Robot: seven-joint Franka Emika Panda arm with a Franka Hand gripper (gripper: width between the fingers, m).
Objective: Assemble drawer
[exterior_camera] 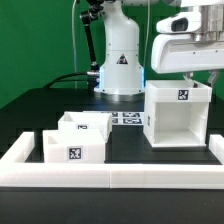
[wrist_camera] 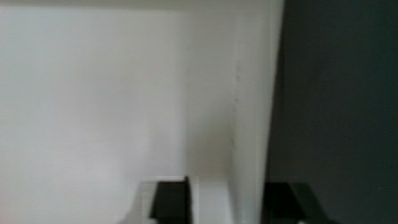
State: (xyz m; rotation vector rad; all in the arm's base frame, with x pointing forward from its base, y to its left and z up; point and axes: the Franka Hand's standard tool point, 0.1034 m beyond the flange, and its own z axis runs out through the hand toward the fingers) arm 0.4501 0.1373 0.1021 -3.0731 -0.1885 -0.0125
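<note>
Stiffness helps you: the drawer box (exterior_camera: 172, 122) looks rigid, light and slippery. Your claw (wrist_camera: 228, 203) straddles its upper wall edge (wrist_camera: 231, 110); it has not clamped it yet.

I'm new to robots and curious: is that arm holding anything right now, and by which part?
Not yet. The end effector is closing on the big box at the top edge of one wall, with a finger on each side.

The arm's white base (exterior_camera: 120, 62) stands at the back, its links rising out of frame. The wrist (exterior_camera: 186, 48) hangs pointing down at the exterior view's right. The gripper (wrist_camera: 228, 203) sets its dark fingers (wrist_camera: 169, 203) narrowly apart, apparently straddling but not yet clamping the drawer box wall (wrist_camera: 228, 140), though the wrist view is blurred.
</note>
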